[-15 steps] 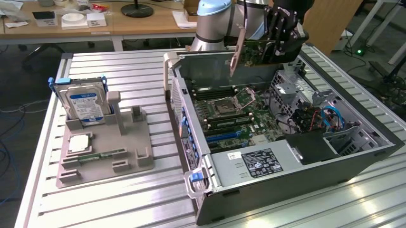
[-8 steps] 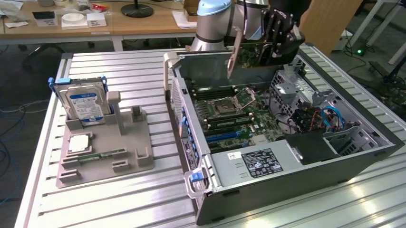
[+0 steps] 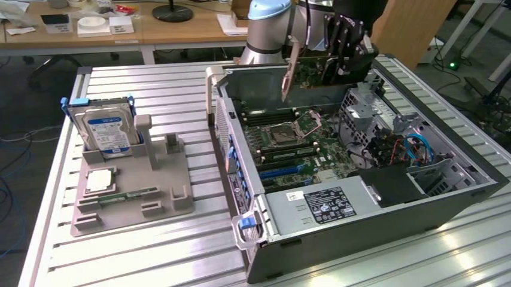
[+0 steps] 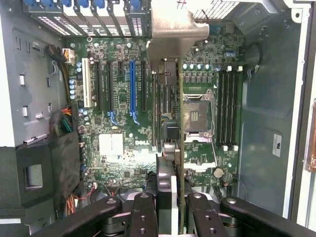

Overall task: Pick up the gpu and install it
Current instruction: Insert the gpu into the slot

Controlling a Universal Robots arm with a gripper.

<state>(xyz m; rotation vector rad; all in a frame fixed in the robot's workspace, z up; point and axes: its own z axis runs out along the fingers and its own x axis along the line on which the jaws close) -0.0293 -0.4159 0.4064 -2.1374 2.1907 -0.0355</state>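
The gripper (image 3: pixel 348 43) is in the upper middle of the frame in the exterior view, over the far part of the open case (image 3: pixel 447 191). Its fingers (image 4: pixel 144 217) are clamped on the gpu (image 3: pixel 318 70), one on each side of the card. The gpu hangs on its edge above the motherboard (image 3: pixel 307 146), with its pale bracket (image 3: pixel 288 75) pointing down, and it seems not to touch the board. In the wrist view the card is seen edge-on, between the blue slot (image 4: pixel 132 89) and the CPU socket (image 4: pixel 197 116). At the left of the frame a hard drive (image 3: pixel 106 130) stands in a grey holder (image 3: pixel 152 206) on the table (image 3: pixel 160 257).
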